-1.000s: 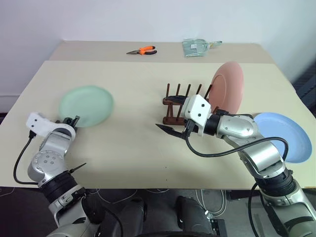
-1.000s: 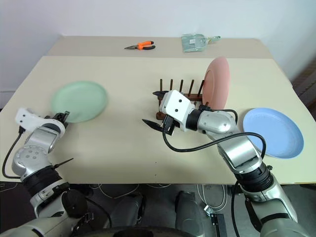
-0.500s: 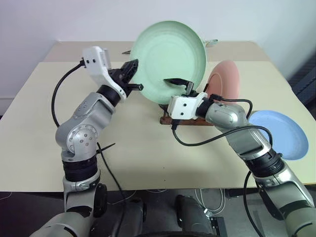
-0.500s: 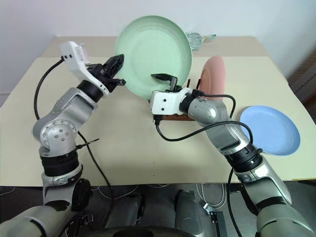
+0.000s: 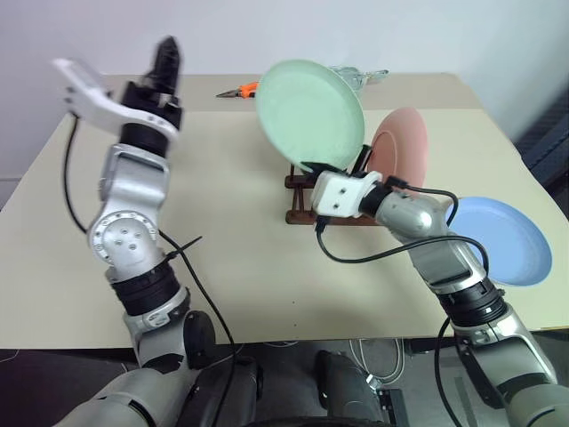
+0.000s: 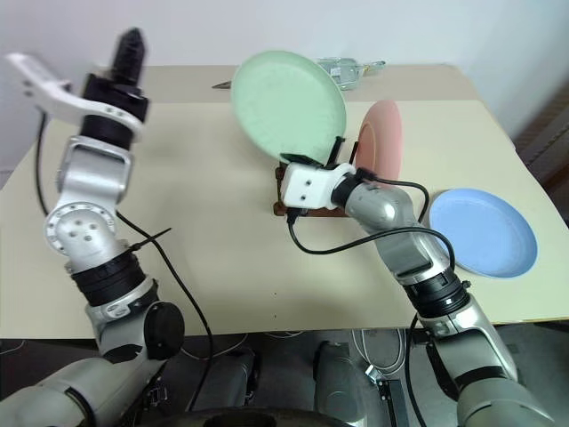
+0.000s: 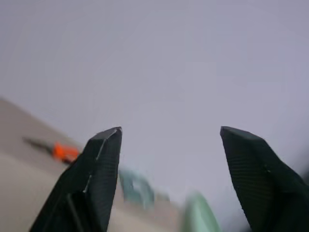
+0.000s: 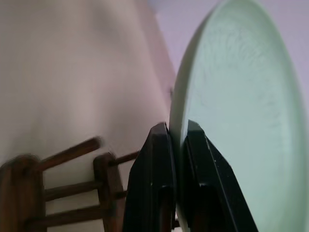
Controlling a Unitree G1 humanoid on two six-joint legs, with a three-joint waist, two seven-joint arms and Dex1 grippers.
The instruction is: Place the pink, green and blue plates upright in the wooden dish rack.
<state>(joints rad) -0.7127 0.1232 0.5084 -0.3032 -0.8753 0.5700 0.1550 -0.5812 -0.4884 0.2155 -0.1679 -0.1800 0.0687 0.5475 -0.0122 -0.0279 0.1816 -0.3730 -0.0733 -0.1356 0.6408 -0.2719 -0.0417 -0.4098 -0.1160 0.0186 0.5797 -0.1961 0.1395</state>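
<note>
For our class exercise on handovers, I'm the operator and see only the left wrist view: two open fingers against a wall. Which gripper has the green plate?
Observer: The right gripper has it, fingers pinched on the rim of the green plate, which it holds up over the wooden dish rack.
Operator: Is anything in the rack?
Observer: Yes, the pink plate stands upright at the rack's right end.
Operator: And the blue one?
Observer: The blue plate lies flat on the table, to the right of the rack.
Operator: Where is my left gripper?
Observer: The left gripper is raised high at the left, apart from every plate.
</note>
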